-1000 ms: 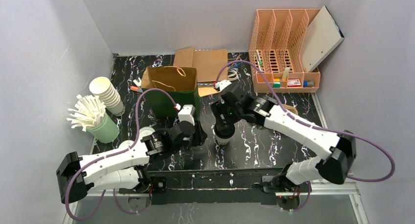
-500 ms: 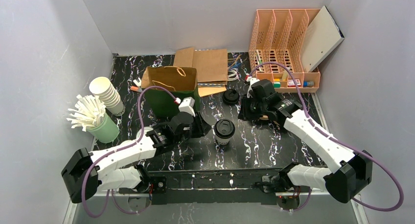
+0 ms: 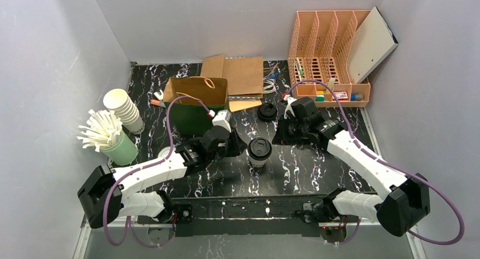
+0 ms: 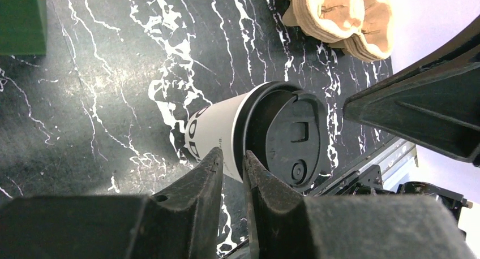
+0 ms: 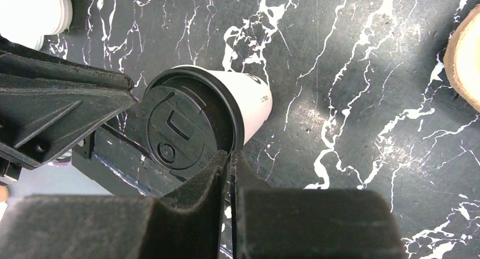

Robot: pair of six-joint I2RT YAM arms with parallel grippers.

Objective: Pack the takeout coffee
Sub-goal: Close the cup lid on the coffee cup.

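Standing upright on the black marble table (image 3: 317,157), the white takeout coffee cup (image 3: 260,151) with its black lid (image 4: 286,137) sits between the two pincers. It is just beyond the fingertips of the left pincer (image 4: 230,157), whose jaws are drawn almost together with only a slim gap and nothing in it. Whether a fingertip touches the cup cannot be told. The right pincer (image 5: 229,154) hangs on the cup's other side, jaws closed to a slit and empty. A loose black lid (image 3: 267,112) lies just beside it. Behind the left pincer stands the green paper bag (image 3: 195,103), and a pulp cup carrier (image 4: 339,16) lies past the cup.
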